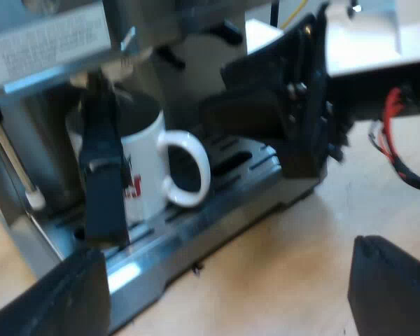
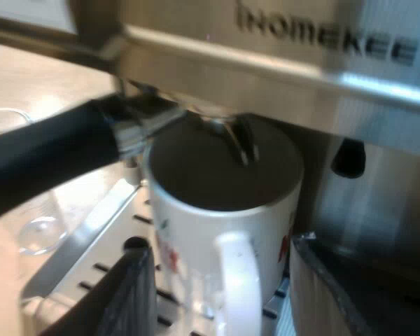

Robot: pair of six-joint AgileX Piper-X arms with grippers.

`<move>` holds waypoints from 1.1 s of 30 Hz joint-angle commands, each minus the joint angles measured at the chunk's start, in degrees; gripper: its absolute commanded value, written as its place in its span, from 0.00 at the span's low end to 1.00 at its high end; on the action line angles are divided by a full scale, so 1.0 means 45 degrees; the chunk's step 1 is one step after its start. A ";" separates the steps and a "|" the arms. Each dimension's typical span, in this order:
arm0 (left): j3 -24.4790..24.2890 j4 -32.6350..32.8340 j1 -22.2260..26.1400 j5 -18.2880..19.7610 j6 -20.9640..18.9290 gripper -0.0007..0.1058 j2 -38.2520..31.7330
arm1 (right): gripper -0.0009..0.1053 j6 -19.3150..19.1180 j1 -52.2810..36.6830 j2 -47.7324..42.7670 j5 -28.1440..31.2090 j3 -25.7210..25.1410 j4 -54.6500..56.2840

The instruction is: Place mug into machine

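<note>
A white mug with red print stands upright on the machine's slotted drip tray, under the metal holder's spouts. The holder's dark handle is locked into the espresso machine and juts out in front of the mug. My right gripper is open, one finger on each side of the mug's handle without touching it. My left gripper is open over the wooden table, short of the tray's edge, with nothing between its fingers. From the left wrist, the right gripper sits close by the mug's handle side.
A clear measuring glass rests on the wooden table beside the drip tray. A black knob sticks out of the machine's front near the mug. The machine's body hangs low over the mug.
</note>
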 commanded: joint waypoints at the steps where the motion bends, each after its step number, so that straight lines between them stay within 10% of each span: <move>1: -0.0416 -0.0098 -0.0018 -0.0141 0.0016 0.68 -0.0025 | 0.45 -0.0103 0.0236 -0.0583 -0.0069 -0.0126 0.0305; 18: -0.1444 0.0607 -0.0018 0.0277 -0.0454 0.68 -0.1299 | 0.42 -0.0138 0.1635 -0.2675 0.0750 -0.0126 0.1047; 24: -0.1444 0.0447 -0.0018 0.0515 -0.0717 0.68 -0.1299 | 0.01 -0.0138 0.1631 -0.2640 0.0666 -0.0126 0.1048; 33: -0.1444 0.0201 -0.0018 0.0515 -0.0797 0.68 -0.0605 | 0.01 -0.0138 0.1517 -0.2420 0.0602 -0.0126 0.0678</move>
